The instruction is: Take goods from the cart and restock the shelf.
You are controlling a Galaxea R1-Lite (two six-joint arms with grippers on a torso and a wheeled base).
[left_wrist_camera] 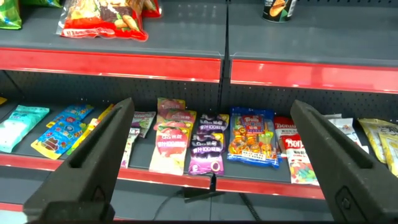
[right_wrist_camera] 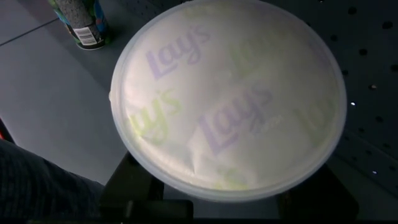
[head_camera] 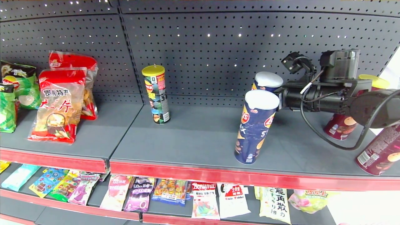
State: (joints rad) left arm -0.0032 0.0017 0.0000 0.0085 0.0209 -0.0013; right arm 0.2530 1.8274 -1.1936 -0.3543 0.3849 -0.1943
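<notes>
- Dark grey perforated back wall point(head_camera: 218, 47) stood behind a grey upper shelf with a red front edge point(head_camera: 193, 137); a lower shelf point(head_camera: 62, 203) ran beneath it.
- Reaching in from the right above the upper shelf, the right gripper point(head_camera: 279, 93) met two tall blue chip canisters with white lids. The front canister point(head_camera: 254, 131) stood upright near the shelf edge and the rear canister point(head_camera: 265, 82) just behind it. Whether the grip was closed on either could not be told.
- One white lid point(right_wrist_camera: 227, 99) lay directly under the right wrist camera.
- The left gripper point(left_wrist_camera: 211, 168) faced the lower shelf, its fingers point(left_wrist_camera: 93, 168) spread wide and holding nothing.
- Red snack bags point(head_camera: 57, 103) leaned at the shelf's left, with green bags point(head_camera: 12, 93) beside them.
- Maroon canisters point(head_camera: 379, 153) stood at the far right.
- A slim yellow-lidded can point(head_camera: 157, 97) stood alone mid-shelf.
- Colourful sweet packets point(left_wrist_camera: 205, 143) lined the lower shelf.
</notes>
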